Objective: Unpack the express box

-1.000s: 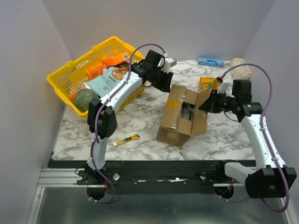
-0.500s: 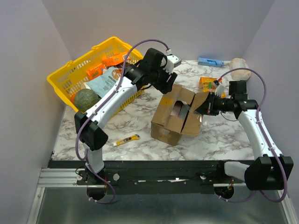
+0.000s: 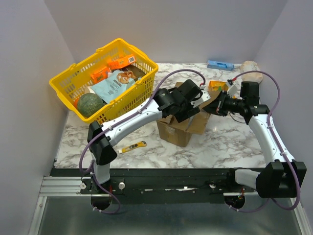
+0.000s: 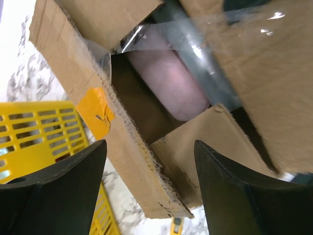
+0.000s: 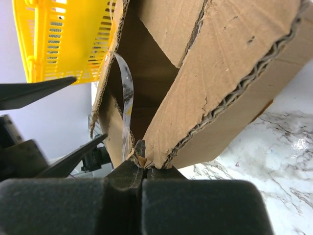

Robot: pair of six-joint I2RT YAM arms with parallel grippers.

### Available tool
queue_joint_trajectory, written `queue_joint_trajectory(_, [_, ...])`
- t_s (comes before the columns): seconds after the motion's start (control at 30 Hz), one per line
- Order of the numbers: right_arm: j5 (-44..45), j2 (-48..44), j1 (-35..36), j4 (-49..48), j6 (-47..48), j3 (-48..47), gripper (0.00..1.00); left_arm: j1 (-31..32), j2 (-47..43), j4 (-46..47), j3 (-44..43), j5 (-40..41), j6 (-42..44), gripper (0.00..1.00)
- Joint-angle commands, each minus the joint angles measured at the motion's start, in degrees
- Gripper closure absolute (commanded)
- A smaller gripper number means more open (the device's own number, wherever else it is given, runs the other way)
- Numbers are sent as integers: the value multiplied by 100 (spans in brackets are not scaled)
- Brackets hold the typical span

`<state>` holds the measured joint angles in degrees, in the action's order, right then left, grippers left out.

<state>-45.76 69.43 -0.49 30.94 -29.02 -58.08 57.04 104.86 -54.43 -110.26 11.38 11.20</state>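
Pale lilac walls all round, and a white marble-look table [image 3: 234, 142] underneath everything. From the top camera, the brown corrugated cardboard express box [image 3: 178, 132] sits mid-table, a bit right of centre, flaps up. The left hand [image 3: 191, 104] hangs right over its open top. The right hand [image 3: 213, 105] comes in from the right and has hold of the box's right flap. Far left is a yellow plastic mesh basket [image 3: 83, 61] with a round green squash [image 3: 90, 104] and some packets in it. A small yellow utility knife [image 3: 132, 147] lies near the front, left of the box. Along the far edge there's a flat blue pack [image 3: 220, 64] and a beige lump [image 3: 249, 66], plus an orange packet [image 3: 217, 86] just behind the right hand.

Left wrist cam: left hand [image 4: 149, 193] is spread wide with nothing between the fingers [image 4: 54, 196]. It's looking at a slant down into the express box [image 4: 63, 58]. You can see a pink rounded thing [image 4: 168, 83] inside, clear tape [image 4: 205, 44] across the top, and a yellow sticker [image 4: 95, 112] on one flap. Basket [image 4: 39, 142] is off to the left.

Right wrist cam: right hand [image 5: 141, 169] is clamped tight on the corner of a flap of the express box [image 5: 234, 73]. A loose strip of clear tape [image 5: 126, 98] dangles beside it, with the basket [image 5: 63, 39] behind.
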Motion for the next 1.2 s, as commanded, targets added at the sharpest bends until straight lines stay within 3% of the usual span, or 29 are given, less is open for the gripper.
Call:
queue_joint_trajectory(0.0, [-135,-113,-48,-527,-201,51,100,18,272,-94,66,1208,294,19])
queue_joint_trajectory(0.2, [-21,-237,-48,-519,-105,183,100,-34,650,-6,-101,1666,532,22])
queue_joint_trajectory(0.37, [128,-368,-48,-457,150,227,100,-315,860,-286,-610,1438,506,27])
queue_joint_trajectory(0.6, [383,-430,-83,-212,528,227,100,-641,606,-550,-857,893,620,65])
queue_joint_trajectory(0.73, [558,-456,-91,-71,844,306,100,-878,474,-709,-779,472,524,76])
queue_joint_trajectory(0.77, [577,-465,-83,-62,958,359,100,-1026,465,-735,-761,201,445,78])
queue_joint_trajectory(0.87, [769,-518,-83,-35,1300,482,99,-1317,474,-849,-717,-345,252,95])
queue_joint_trajectory(0.9, [883,-527,-91,-27,1380,500,99,-1561,483,-928,-725,-1112,190,100])
queue_joint_trajectory(0.97, [1129,-518,-126,-18,1686,517,100,-1896,492,-972,-760,-1994,-29,100])
queue_joint_trajectory(1.0, [1200,-518,-127,-18,1828,474,99,-2202,500,-981,-752,-3026,-161,100])
queue_joint_trajectory(1.1, [1490,-448,-144,-9,2338,290,100,-2503,457,-999,-699,-4359,-171,100])
queue_joint_trajectory(1.13, [1586,-413,-144,-9,2443,63,100,-2652,413,-973,-647,-5320,-145,100])
queue_joint_trajectory(1.17, [1727,-299,-179,17,2618,-79,100,-2715,369,-929,-472,-5713,-153,100])
